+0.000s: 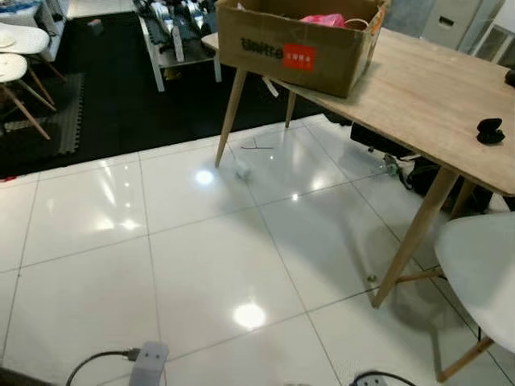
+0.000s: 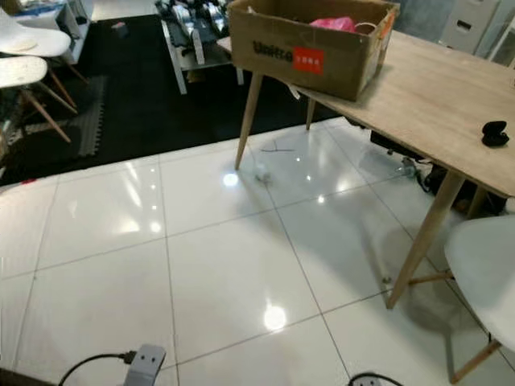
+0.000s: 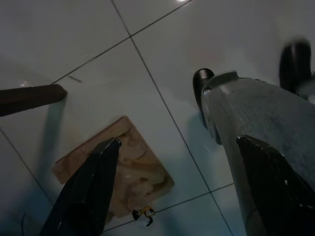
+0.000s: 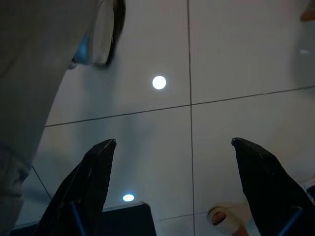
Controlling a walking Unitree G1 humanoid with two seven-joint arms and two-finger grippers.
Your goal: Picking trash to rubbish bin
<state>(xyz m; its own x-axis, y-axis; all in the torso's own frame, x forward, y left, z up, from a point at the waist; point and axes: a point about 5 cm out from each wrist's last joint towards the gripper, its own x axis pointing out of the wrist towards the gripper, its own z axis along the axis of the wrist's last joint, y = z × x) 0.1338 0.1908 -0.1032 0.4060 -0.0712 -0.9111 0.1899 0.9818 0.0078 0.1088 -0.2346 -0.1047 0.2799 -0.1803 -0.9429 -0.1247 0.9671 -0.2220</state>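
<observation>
By the table leg [image 1: 231,107], small blurry white trash [image 1: 242,169], left gripper [image 3: 182,191] and right gripper [image 4: 172,189] spread wide, empty

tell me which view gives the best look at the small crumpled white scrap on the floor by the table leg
The right eye view: the crumpled white scrap lies a little nearer the picture's middle there, just past the wooden table leg. The left eye view shows the same scrap, equally small. Both wrist views look down at other floor tiles.
</observation>
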